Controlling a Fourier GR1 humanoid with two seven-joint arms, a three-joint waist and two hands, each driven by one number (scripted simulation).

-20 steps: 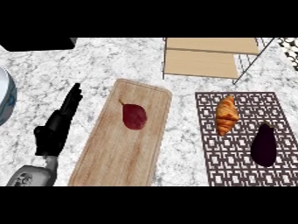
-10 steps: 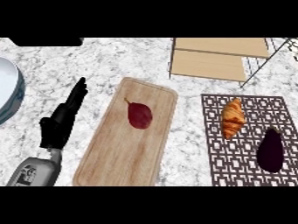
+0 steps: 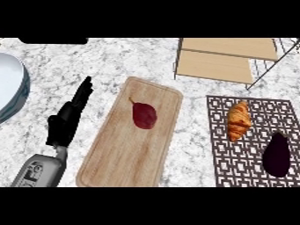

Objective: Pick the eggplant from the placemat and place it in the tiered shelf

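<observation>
At the far left a grey bowl (image 3: 1,94) sits at the counter's edge. Next to it my left hand (image 3: 66,121) rests on the marble, fingers straight and together, holding nothing. My right hand does not show at all. To the right of my left hand lies the board (image 3: 123,154), carrying a dark red leaf-shaped thing (image 3: 144,116). Further right is the placemat (image 3: 246,171), with a croissant (image 3: 238,120) on its upper part and the eggplant (image 3: 277,154) just below and to the right of it, apart from it. The shelf (image 3: 224,61) stands above the placemat, with nothing visible on its tiers.

I judge the task not yet begun: the eggplant is untouched on the placemat, and the whole pick, carry and placing remain. Against the earlier frames, everything sits slightly further right in view; my left hand stays open and idle beside the board.
</observation>
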